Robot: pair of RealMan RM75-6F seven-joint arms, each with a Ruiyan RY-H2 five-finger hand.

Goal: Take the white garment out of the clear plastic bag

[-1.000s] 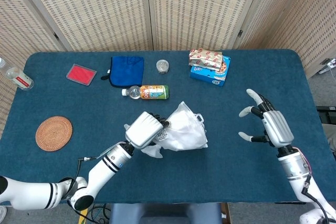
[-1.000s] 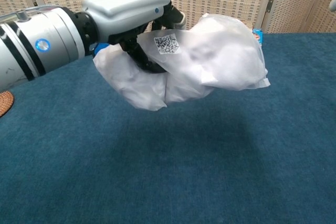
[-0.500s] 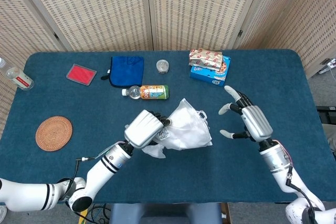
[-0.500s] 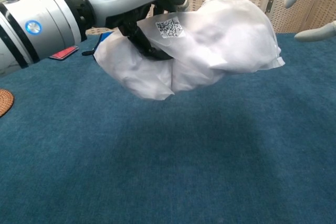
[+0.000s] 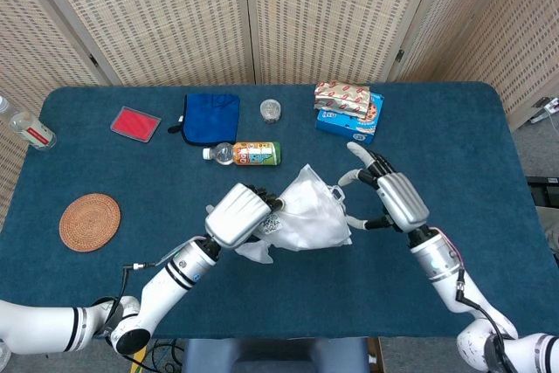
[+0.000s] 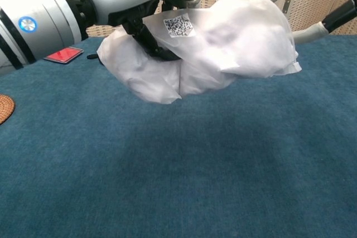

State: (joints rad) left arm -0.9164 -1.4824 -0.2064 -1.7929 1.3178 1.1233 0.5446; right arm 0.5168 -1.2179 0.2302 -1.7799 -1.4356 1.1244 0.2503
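1. Blue cloth covers the table (image 5: pixel 454 137), with woven screens behind it.
2. Near the table's middle, my left hand (image 5: pixel 238 214) grips the clear plastic bag (image 5: pixel 310 214) and holds it off the surface; the white garment (image 6: pixel 234 37) sits bunched inside, a code label on the bag facing the chest camera.
3. My right hand (image 5: pixel 395 198) hovers at the bag's 3 o'clock, fingers spread, fingertips just beside the plastic; I cannot tell if they touch.
4. At 11 o'clock lies an orange bottle (image 5: pixel 244 154), beyond it a blue pouch (image 5: pixel 212 116) and a small jar (image 5: pixel 271 110).
5. At 1 o'clock sit snack boxes (image 5: pixel 349 109).
6. Far at 9 o'clock lies a woven coaster (image 5: pixel 89 222), with a red card (image 5: pixel 135 123) at 10 o'clock.
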